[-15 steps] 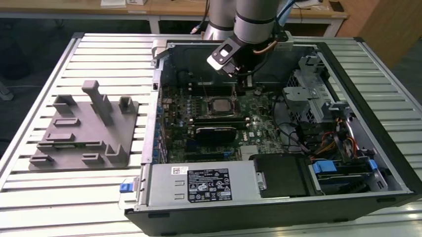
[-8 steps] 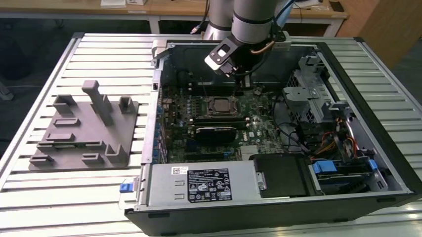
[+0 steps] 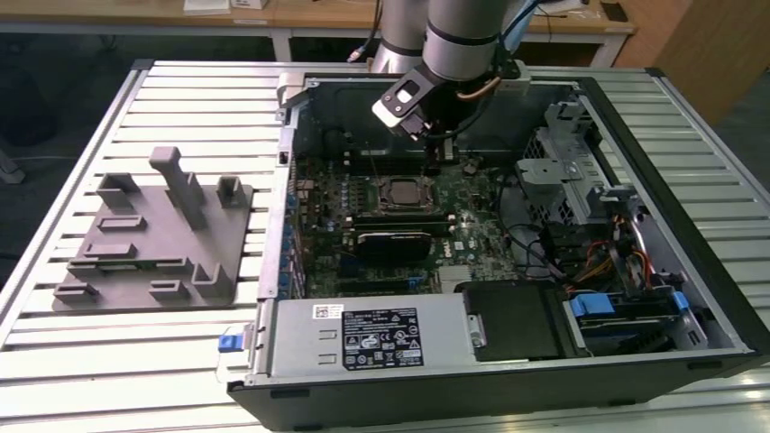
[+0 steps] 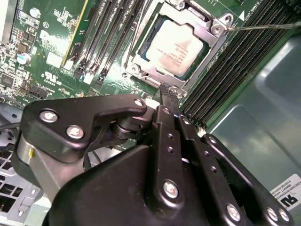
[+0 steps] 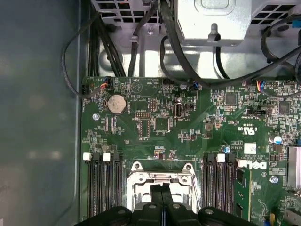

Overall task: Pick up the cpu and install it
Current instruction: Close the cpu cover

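- On the exterior view's left, a grey plastic fixture (image 3: 157,234) with upright posts stands on the slatted metal table (image 3: 72,361), just beside the open computer case (image 3: 710,307).
- The case lies on its side, with the green motherboard (image 3: 470,234) facing up inside it.
- A silver power supply (image 3: 373,334) fills the case's near edge in that view.
- The cpu (image 3: 406,192) lies flat in its socket near the middle of the motherboard.
- A black rectangular block (image 3: 391,245) sits on the board between the socket and the power supply.
- In the second wrist view the cpu's pale silver top (image 4: 175,44) is framed by the metal socket bracket (image 4: 217,29).
- Rows of black memory slots (image 4: 108,37) run along both sides of the socket.
- The gripper (image 4: 168,92) hangs over the board at the socket's edge.
- Its 2 black fingers (image 5: 155,195) are pressed together with nothing between them.
- Whether the fingertips touch the bracket cannot be told.
- On the exterior view's right, a metal drive cage (image 3: 578,171) and a bundle of coloured cables (image 3: 601,266) occupy that end of the case.
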`<state>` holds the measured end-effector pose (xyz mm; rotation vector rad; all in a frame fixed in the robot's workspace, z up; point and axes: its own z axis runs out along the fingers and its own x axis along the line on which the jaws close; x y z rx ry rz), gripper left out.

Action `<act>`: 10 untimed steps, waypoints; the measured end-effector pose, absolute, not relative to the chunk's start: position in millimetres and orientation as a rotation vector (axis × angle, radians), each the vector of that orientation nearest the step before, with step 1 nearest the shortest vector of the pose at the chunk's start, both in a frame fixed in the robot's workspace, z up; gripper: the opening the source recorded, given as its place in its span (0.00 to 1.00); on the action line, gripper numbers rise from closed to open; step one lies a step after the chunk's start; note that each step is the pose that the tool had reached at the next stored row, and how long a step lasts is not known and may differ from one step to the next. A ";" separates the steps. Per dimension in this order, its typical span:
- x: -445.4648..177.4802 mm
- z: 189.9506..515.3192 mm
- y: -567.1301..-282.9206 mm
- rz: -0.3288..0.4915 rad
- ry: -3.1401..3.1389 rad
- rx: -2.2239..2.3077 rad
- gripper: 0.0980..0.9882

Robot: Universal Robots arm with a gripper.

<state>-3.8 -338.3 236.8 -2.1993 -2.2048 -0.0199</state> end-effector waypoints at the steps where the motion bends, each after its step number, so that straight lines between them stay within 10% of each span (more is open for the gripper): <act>1: -3.8 236.8 -338.3 -0.020 -2.205 -2.199 0.01; 10: -15.9 234.3 -340.3 -0.020 -2.205 -2.199 0.01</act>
